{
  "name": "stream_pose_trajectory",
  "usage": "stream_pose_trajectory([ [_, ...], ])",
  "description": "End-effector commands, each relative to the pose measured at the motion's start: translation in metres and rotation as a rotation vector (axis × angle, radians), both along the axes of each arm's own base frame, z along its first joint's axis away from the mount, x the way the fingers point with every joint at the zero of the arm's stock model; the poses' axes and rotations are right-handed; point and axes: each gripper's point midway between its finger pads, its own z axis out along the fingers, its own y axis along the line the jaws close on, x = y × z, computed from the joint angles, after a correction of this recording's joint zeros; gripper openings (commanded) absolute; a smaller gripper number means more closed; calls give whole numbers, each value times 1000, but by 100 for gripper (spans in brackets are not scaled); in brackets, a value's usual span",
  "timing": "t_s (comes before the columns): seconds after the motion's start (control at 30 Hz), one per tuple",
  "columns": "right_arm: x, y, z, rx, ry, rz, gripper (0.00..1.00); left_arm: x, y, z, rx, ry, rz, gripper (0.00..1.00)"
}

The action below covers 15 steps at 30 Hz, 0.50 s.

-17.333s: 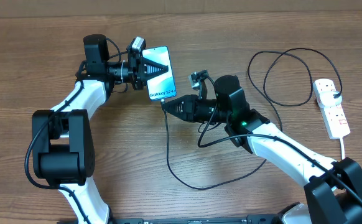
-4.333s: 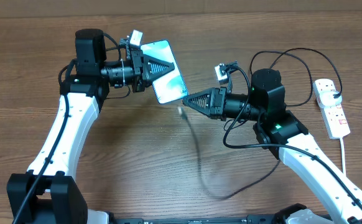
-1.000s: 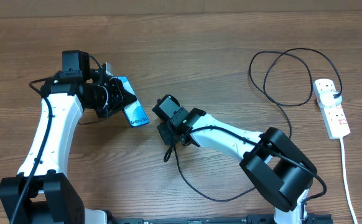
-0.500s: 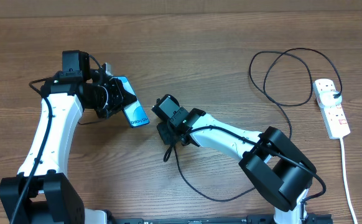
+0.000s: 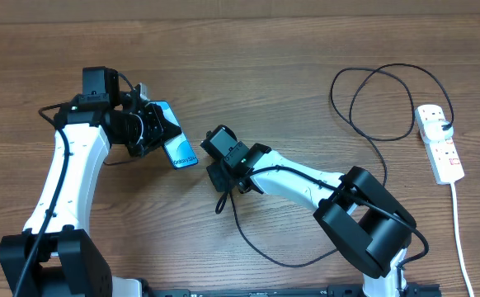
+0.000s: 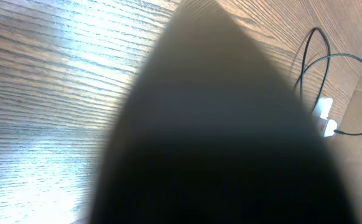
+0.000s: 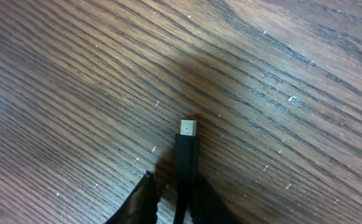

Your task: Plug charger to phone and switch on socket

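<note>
My left gripper [image 5: 153,132] is shut on the phone [image 5: 180,148], holding it tilted above the table with its cyan screen up and its lower end towards the right arm. In the left wrist view the phone [image 6: 218,137] is a dark blur filling most of the frame. The charger [image 5: 372,91] loops across the table, and its plug tip [image 7: 187,128] lies flat on the wood. My right gripper [image 5: 223,177] points straight down over that end. Its fingers [image 7: 145,193] flank the cable closely, a sliver of wood showing on the left side. The socket [image 5: 440,143] lies at the far right.
The socket's white cord [image 5: 459,239] runs down the right edge of the table. The charger's loose length [image 5: 265,252] curves under my right arm. In the left wrist view the socket [image 6: 323,115] shows small at the right.
Seconds ago both arms held phone and plug raised, then the plug dropped to the table. Over the last second the phone stays put and the right arm barely shifts above the plug.
</note>
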Motion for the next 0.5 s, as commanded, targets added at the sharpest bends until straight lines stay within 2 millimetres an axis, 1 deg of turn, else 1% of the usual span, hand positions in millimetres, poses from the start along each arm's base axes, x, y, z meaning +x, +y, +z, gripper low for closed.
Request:
stream_pose_trajectory([
  [0.0, 0, 1, -9, -6, 19, -12, 17, 2, -3, 11, -19, -44, -31, 4],
  [0.17, 0, 1, -9, -6, 20, -12, 13, 2, -3, 11, -19, -45, -31, 4],
  [0.3, 0, 1, -9, -5, 19, -12, 8, 2, -3, 11, -19, -45, -31, 4],
  [0.4, 0, 1, -9, -5, 19, -12, 8, 2, -3, 11, -18, -47, -34, 4],
  [0.47, 1, 2, -8, -2, 16, -12, 13, 2, -3, 11, -17, -48, -36, 4],
])
